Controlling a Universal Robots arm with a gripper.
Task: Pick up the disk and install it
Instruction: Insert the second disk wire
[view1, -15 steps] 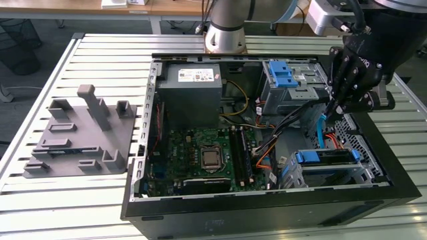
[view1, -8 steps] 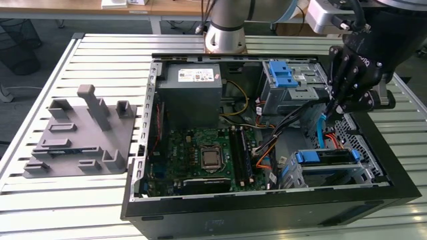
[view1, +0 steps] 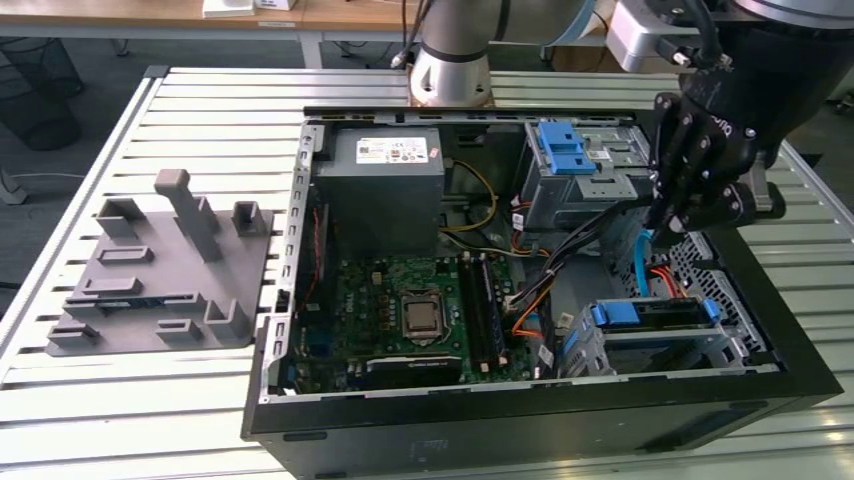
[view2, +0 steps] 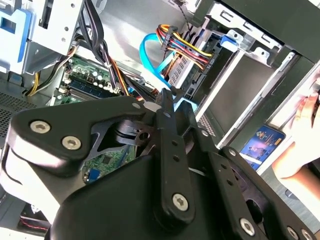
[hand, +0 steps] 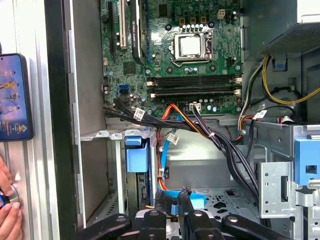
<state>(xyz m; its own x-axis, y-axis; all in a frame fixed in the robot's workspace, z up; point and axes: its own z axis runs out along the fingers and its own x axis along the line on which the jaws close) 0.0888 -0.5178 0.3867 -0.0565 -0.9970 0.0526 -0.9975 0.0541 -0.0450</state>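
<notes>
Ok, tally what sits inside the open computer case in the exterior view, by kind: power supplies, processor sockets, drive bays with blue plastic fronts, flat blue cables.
Grey power supply: 1
Processor socket: 1
Drive bays with blue plastic fronts: 2
Flat blue cable: 1
Total: 5

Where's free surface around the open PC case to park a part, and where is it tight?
Free: slatted table in front of and behind the grey fixture. Tight: inside the case, where cables crowd between the drive cage and the gripper.
</notes>
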